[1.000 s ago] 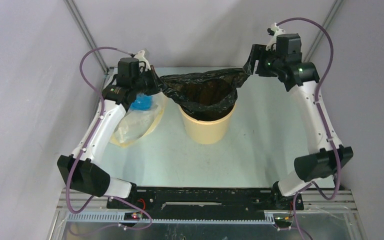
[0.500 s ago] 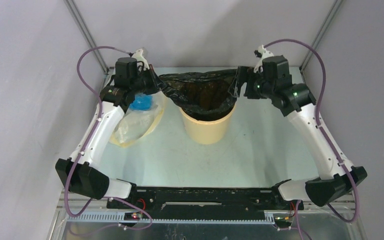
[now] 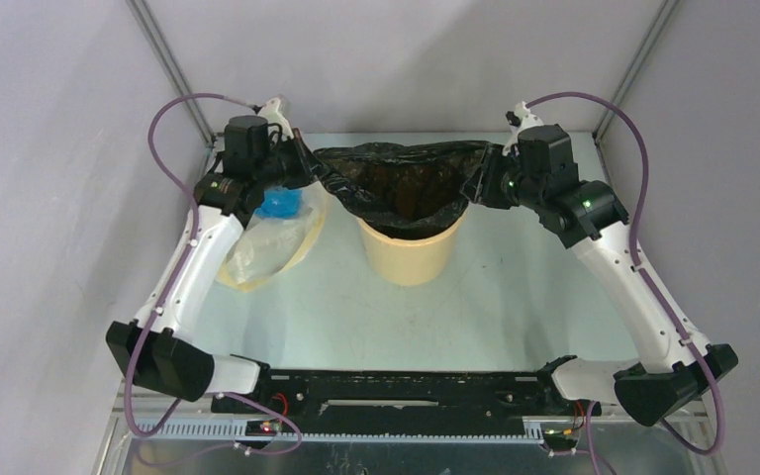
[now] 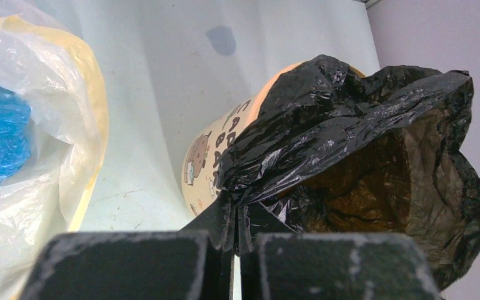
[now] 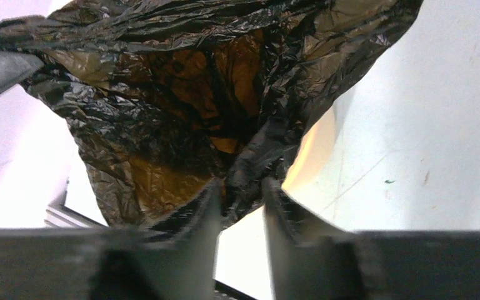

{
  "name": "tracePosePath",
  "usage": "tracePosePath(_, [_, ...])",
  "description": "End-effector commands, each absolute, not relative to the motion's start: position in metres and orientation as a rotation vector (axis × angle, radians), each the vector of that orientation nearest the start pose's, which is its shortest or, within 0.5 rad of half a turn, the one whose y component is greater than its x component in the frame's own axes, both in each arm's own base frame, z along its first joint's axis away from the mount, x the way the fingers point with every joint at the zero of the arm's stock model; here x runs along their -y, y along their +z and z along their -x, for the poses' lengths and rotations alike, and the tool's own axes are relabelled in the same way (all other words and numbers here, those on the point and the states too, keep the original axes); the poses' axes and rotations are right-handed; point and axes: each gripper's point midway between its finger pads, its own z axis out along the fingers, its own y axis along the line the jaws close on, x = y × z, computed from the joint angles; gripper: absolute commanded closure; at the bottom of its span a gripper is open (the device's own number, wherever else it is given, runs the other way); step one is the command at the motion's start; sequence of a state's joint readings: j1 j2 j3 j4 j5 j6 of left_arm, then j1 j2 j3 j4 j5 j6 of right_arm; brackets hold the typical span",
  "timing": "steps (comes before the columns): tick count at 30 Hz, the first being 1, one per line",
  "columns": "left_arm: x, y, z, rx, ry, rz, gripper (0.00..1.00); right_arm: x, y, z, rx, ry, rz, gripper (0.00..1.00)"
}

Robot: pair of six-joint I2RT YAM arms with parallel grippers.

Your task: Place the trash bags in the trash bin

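Note:
The black trash bag (image 3: 406, 178) hangs open-mouthed over the yellow-orange trash bin (image 3: 406, 252), its lower part down inside and its rim stretched wider than the bin. My left gripper (image 3: 319, 173) is shut on the bag's left edge; in the left wrist view the jaws (image 4: 236, 209) pinch the film (image 4: 350, 125) beside the bin (image 4: 206, 162). My right gripper (image 3: 477, 183) is at the bag's right edge. In the right wrist view its fingers (image 5: 242, 187) stand a little apart with a fold of the bag (image 5: 162, 94) between them, the bin (image 5: 315, 150) behind.
A clear bag (image 3: 267, 233) with a pale-yellow band and a blue lump lies on the table left of the bin, under my left arm, and fills the left of the left wrist view (image 4: 31, 125). Walls close the back and sides.
My right arm has swung down and left from high at the back right to the bag's right edge, its jaws narrowing around a fold. The bag's right corner has dropped. The left gripper stays put.

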State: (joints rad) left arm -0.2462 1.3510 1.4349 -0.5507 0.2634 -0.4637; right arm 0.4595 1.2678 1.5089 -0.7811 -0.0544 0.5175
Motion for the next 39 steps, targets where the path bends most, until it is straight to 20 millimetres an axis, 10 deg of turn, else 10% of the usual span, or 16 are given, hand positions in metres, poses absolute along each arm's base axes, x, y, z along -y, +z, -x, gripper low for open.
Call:
tracePosePath(1, [0.156,0.332,-0.358,-2.022,-0.740,0.049,1.00,-0.187,0.340,-0.306,-2.126,0.657,-0.018,0.81])
tracePosePath(4, [0.152,0.331,-0.349,-2.035,-0.727,0.067,1.00,-0.181,0.339,-0.302,-2.125,0.650,-0.019,1.00])
tracePosePath(18, [0.139,0.299,-0.300,-2.185,-0.673,0.018,1.00,-0.155,0.285,-0.276,-2.261,0.534,-0.002,1.00])
tracePosePath(39, [0.126,0.246,-0.306,-2.218,-0.589,0.100,1.00,-0.132,0.213,-0.296,-2.287,0.351,-0.083,1.00])
